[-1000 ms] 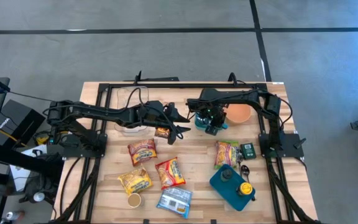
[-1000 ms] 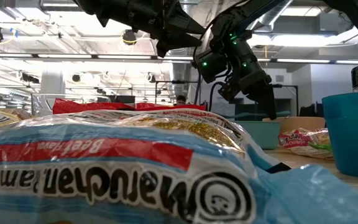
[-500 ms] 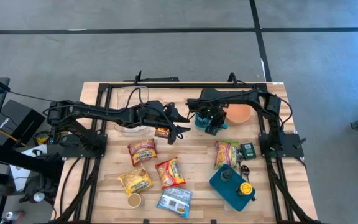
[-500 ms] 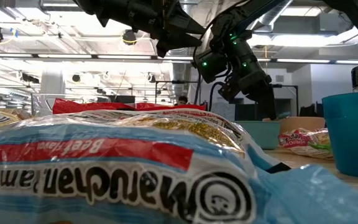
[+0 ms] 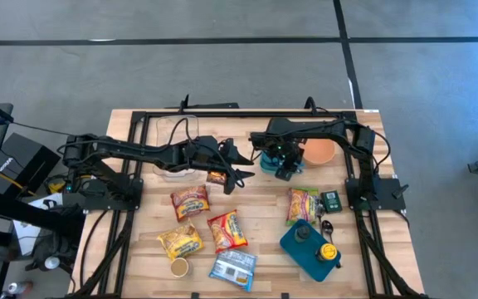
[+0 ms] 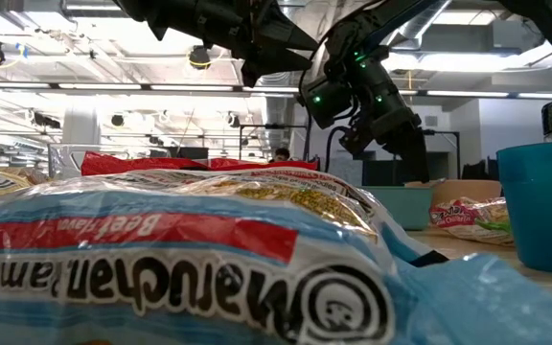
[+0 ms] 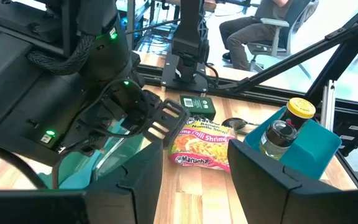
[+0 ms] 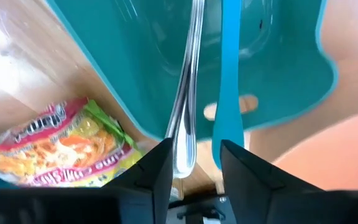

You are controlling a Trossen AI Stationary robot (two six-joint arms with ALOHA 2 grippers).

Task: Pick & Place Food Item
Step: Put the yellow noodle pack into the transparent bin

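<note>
Noodle packets [image 5: 208, 224] lie mid-table, left of the caddy [image 5: 309, 249], with a bowl [image 5: 319, 151] behind.

light: bright, even, from ceiling strips [image 6: 94, 86] | shadows: soft | blur: near ramen packet [image 6: 180, 278] fills lower frame, but its lettering is sharp | glare: window, upper right

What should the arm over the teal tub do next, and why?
Probably the right gripper should lift straight up: the metal utensil and teal utensil lie inside the teal tub, so nothing seems left to do there.
</note>
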